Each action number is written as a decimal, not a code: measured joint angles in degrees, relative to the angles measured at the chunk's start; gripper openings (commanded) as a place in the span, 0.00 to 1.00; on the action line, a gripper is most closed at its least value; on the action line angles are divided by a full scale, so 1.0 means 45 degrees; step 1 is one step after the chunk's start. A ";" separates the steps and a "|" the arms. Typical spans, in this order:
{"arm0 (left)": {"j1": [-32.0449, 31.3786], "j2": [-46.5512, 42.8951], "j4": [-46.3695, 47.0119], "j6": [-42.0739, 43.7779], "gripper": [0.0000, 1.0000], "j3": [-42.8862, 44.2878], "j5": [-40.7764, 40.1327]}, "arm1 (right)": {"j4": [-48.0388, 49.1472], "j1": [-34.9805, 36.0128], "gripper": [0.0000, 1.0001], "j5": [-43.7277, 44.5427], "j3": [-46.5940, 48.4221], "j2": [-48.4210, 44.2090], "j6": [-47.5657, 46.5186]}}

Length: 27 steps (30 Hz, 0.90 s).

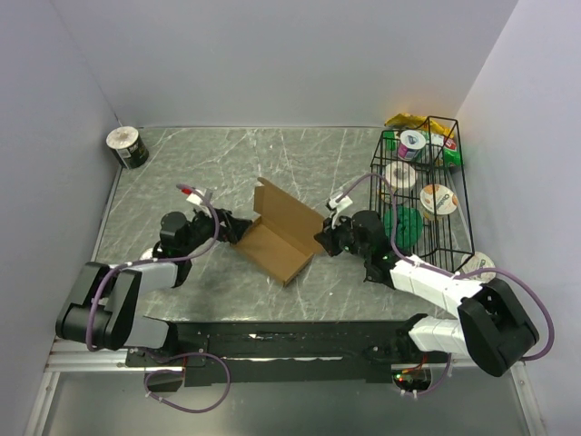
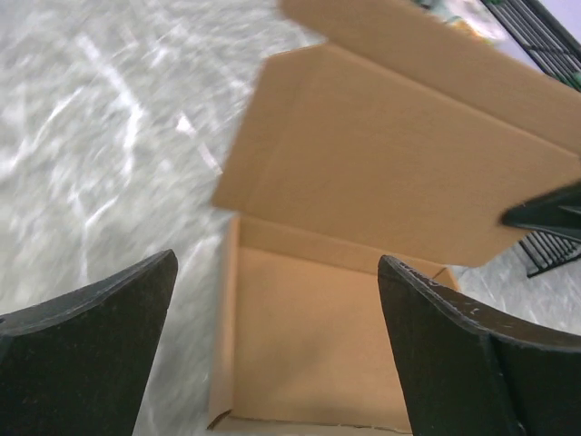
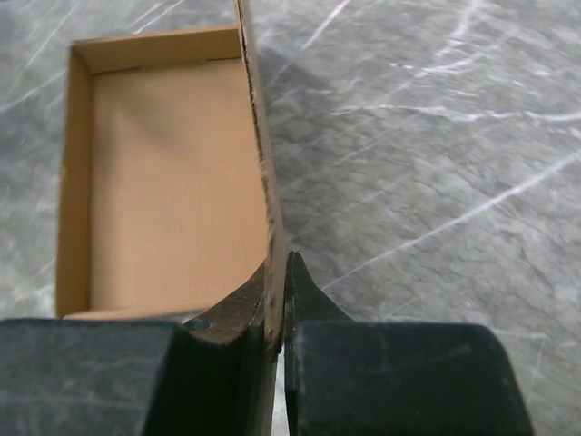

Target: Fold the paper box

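Nearest the overhead camera, bolted at the near edge of the table (image 1: 218, 168): left arm (image 1: 127, 295) and right arm (image 1: 445, 289), two in all, both reaching inward. Between them, about mid-table and a little toward the near edge, one paper box (image 1: 272, 250): open brown tray lying flat, lid flap (image 1: 289, 211) raised along its far side. Left gripper (image 1: 236, 227) at the tray's left corner, spread wide, gripping nothing; contact with the cardboard impossible to judge from here. Right gripper (image 1: 324, 239) at the right end of the lid flap, pinched together on it. Along the right edge, one black wire basket (image 1: 465, 204) with round white-topped items, green pieces and a yellow packet inside, too crowded for a sure count. One dark roll (image 1: 128, 147) with a pale top in the far left corner. Next, from the left wrist: two black fingers (image 2: 91, 354) far apart at the bottom of the frame, left gripper (image 2: 277, 268) holding nothing, paper box (image 2: 309, 354) lying in the gap ahead, lid flap (image 2: 408, 173) tilted up above the tray, a strip of wire basket (image 2: 547, 247) at the right margin. Last, from the right wrist: right gripper (image 3: 280, 295) clamped on the lid flap (image 3: 257, 136), seen edge-on and upright, one finger on each face, no gap beyond the cardboard's thickness; tray of the paper box (image 3: 163, 182) to the left of that flap, marbled table (image 3: 436, 145) to the right.
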 measured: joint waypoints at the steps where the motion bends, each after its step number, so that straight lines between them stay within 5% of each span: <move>1: 0.0194 0.0044 0.0044 -0.0180 0.96 -0.0097 0.0039 | -0.0121 -0.0049 0.00 -0.0287 0.0083 0.0000 -0.0185; 15: 0.1093 0.2181 0.0680 -0.0554 0.97 0.1967 0.3123 | -0.2176 -0.0330 0.00 -0.2715 0.0578 -0.0573 -0.1681; 20: 0.1190 0.2900 0.0588 -0.0505 0.74 0.2778 0.3978 | -0.2497 -0.0442 0.00 -0.3094 0.0578 -0.0631 -0.1817; 27: 0.1205 0.3206 0.0947 -0.0777 0.63 0.2637 0.5022 | -0.2613 -0.0559 0.00 -0.3128 0.0578 -0.0661 -0.1836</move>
